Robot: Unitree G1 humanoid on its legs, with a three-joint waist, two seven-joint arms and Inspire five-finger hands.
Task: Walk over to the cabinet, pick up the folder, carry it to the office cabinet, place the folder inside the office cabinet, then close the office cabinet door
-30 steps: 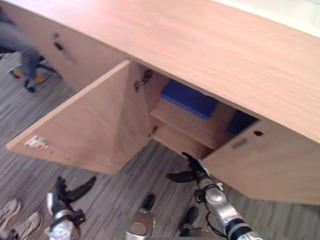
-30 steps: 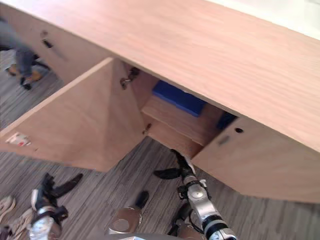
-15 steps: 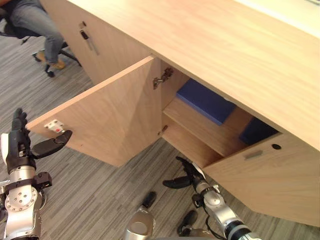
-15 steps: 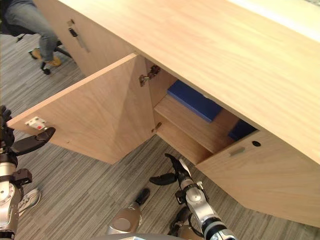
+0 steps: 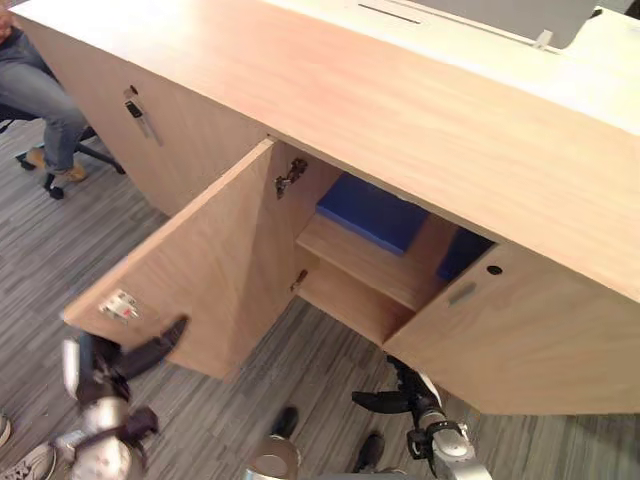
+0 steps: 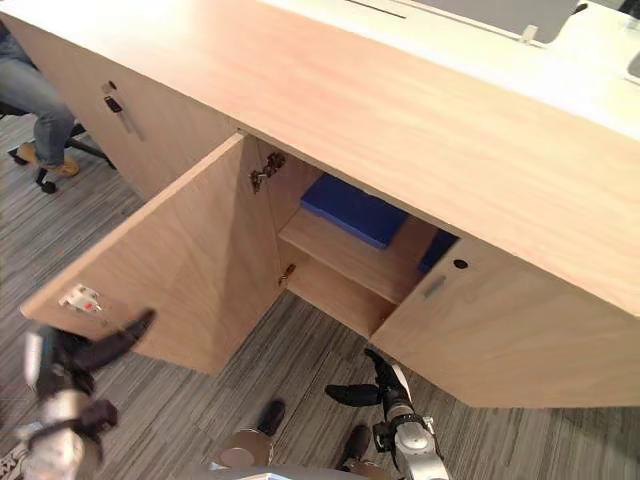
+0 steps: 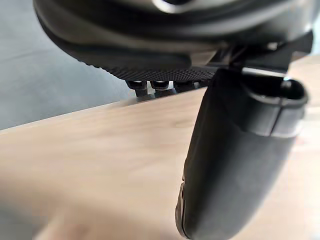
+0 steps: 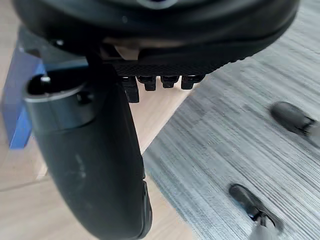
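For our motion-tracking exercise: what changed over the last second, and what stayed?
The left hand, open, has come up beside the door's free edge; contact unclear. The blue folder stays on the shelf, the door open, the right hand low and open.

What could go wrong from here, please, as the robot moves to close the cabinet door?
The left hand is open beside the free corner of the left door, so a push may slip off the edge. The right hand, open, hangs low before the opening, where the swinging door might strike it. The right door stands ajar too and could be missed.
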